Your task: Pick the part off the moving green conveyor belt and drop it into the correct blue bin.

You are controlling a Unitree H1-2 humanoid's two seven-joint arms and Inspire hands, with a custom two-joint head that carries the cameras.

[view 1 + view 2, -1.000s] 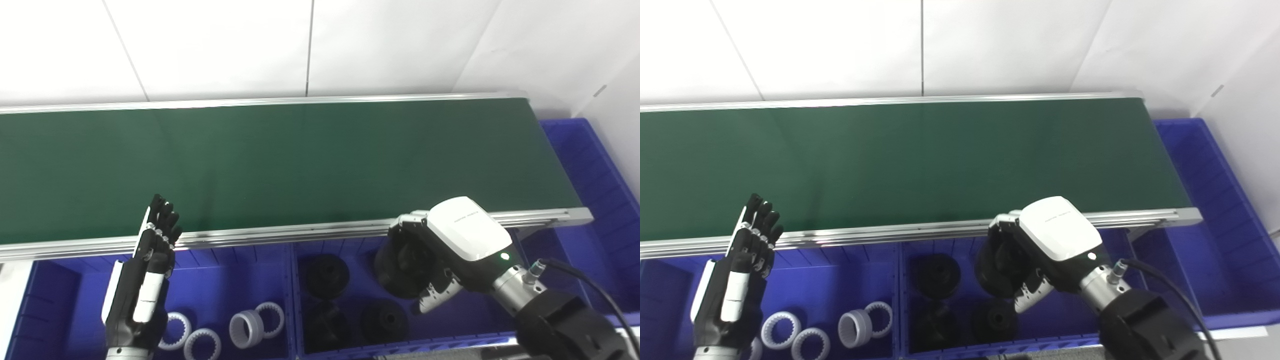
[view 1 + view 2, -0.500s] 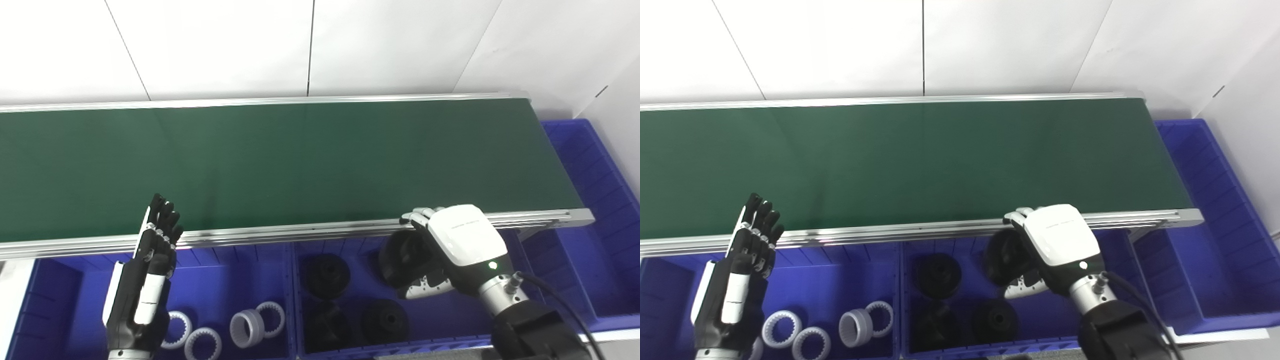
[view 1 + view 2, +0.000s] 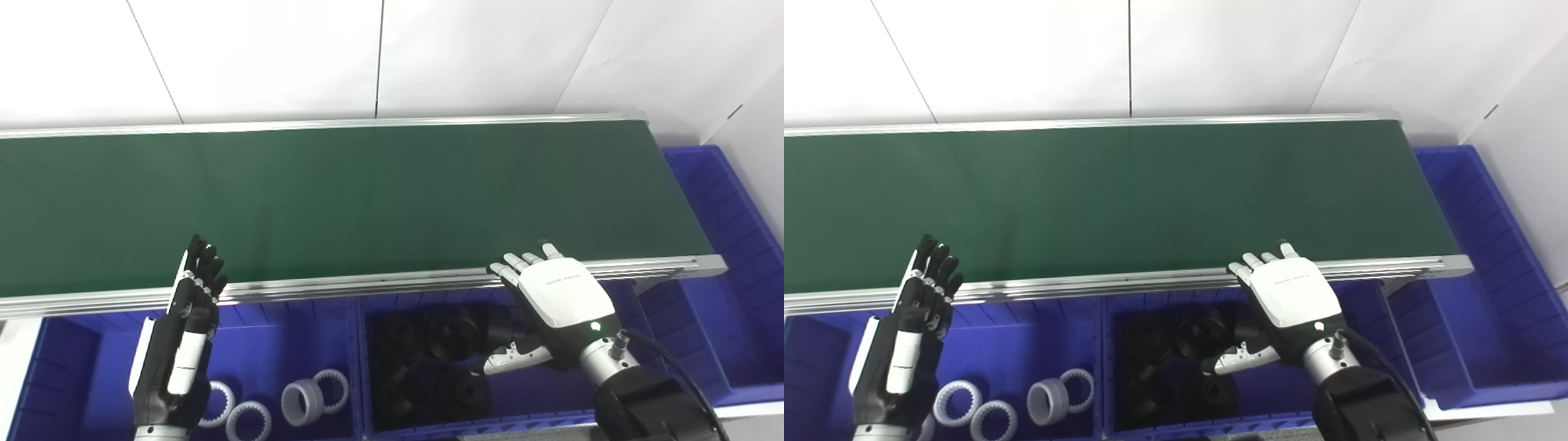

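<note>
Right hand (image 3: pixel 1292 297) open, palm down, over black parts (image 3: pixel 1197 331) in blue bin (image 3: pixel 1369 373)

Left hand: black hand (image 3: pixel 184 334) upright, fingers apart, holding nothing.
Right hand: white-backed hand (image 3: pixel 554 306) palm down, fingers spread, empty.

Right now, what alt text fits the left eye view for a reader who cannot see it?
The right robot hand hangs open over a blue bin of black parts, holding nothing. The left robot hand is raised open above a bin of white rings. The green belt behind carries no part.
</note>
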